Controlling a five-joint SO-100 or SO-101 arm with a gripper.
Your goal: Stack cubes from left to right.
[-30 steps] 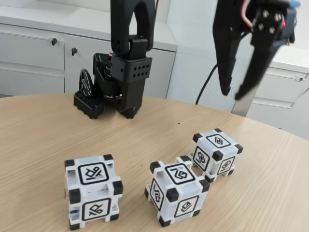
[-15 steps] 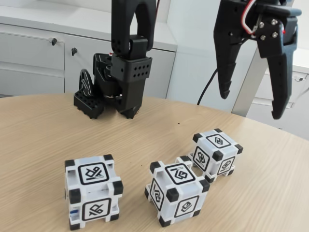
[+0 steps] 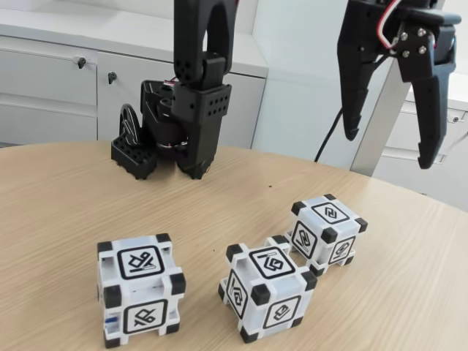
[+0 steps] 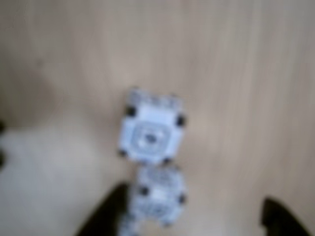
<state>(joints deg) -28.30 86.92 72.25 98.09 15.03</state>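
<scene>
Three cubes (image 3: pixel 140 290) (image 3: pixel 268 291) (image 3: pixel 327 232) sit on the desk (image 3: pixel 58 212) — none stacked. Pincer (image 3: pixel 387 150) hangs above the rightmost, spread wide, empty.

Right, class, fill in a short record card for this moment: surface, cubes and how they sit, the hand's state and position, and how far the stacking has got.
surface: round wooden table
left cube: stands alone, apart from the others
middle cube: close against the right cube
right cube: furthest back
hand: open, empty, raised above the right cube
arm base: at the table's far side
stacking: not begun; all three cubes on the table
</scene>
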